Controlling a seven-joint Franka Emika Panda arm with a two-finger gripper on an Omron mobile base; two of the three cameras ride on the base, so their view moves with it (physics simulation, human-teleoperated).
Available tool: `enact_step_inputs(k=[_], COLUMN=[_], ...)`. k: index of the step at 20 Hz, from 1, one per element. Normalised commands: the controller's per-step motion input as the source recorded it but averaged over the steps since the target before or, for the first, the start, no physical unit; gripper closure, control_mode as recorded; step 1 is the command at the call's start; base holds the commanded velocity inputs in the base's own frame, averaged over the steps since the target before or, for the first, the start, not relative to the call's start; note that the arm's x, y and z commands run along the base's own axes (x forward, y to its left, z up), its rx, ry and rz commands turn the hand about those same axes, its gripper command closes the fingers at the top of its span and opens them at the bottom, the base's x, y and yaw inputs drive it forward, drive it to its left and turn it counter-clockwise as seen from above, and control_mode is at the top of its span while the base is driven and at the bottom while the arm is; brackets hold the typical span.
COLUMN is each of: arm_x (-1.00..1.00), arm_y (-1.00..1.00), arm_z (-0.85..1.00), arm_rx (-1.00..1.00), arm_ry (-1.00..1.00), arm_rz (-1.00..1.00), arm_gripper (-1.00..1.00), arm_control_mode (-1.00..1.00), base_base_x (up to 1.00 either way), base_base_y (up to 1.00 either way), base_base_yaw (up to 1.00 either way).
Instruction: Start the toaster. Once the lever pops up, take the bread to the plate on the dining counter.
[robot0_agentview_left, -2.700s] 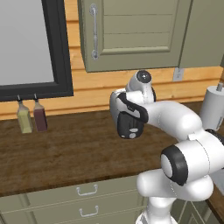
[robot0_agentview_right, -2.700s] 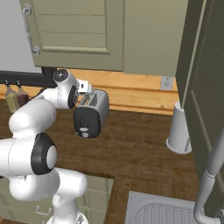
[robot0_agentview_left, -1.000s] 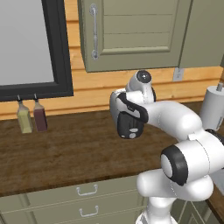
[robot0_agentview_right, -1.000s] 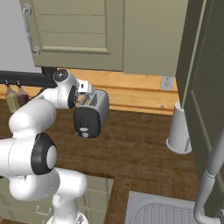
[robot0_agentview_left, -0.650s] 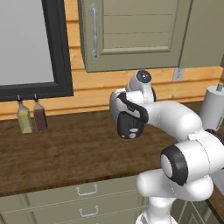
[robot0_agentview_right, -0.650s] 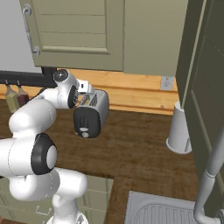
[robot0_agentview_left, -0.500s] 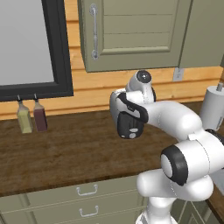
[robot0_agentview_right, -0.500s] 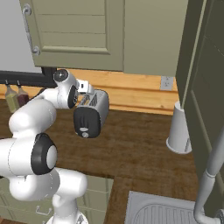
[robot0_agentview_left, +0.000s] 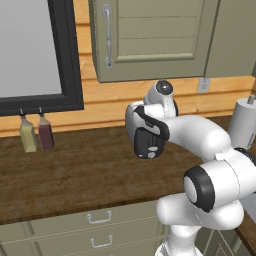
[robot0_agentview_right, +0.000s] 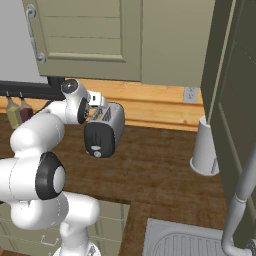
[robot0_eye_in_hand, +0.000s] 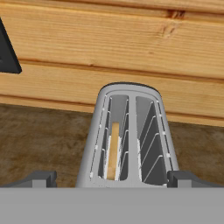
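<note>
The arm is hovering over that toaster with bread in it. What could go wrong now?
1. The tan slice of bread sits deep in one slot of the shiny silver toaster; the open end effector might grip metal instead.
2. Pushing sideways could slide the toaster along the dark wood counter.

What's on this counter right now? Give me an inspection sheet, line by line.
Surface: dark wood counter, drawers below.
Job's things: toaster stands by the wall; bread sits down in its left slot in the hand view, the other slot empty. Lever not made out.
Clutter: two bottles by the wall at left; a pale roll on a holder at right.
End effector: open, fingertips either side of the toaster's near end, holding nothing.
Cables: nothing seen.
Surroundings: plank wall with outlet, green cabinets, sink with faucet.
</note>
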Motion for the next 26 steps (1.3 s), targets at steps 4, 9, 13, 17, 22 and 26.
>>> enact_step_inputs(k=[4,9,13,17,22,26], arm_x=[0.0,0.0,0.0,0.0,0.0,0.0], arm_y=[0.0,0.0,0.0,0.0,0.0,0.0], arm_z=[0.0,0.0,0.0,0.0,0.0,0.0], arm_rx=[0.0,0.0,0.0,0.0,0.0,0.0], arm_ry=[0.0,0.0,0.0,0.0,0.0,0.0], arm_rz=[0.0,0.0,0.0,0.0,0.0,0.0], arm_gripper=[-1.0,-1.0,-1.0,-1.0,-1.0,-1.0], arm_control_mode=[-1.0,-1.0,-1.0,-1.0,-1.0,-1.0], base_base_x=[0.0,0.0,0.0,0.0,0.0,0.0], base_base_y=[0.0,0.0,0.0,0.0,0.0,0.0], base_base_yaw=[0.0,0.0,0.0,0.0,0.0,0.0])
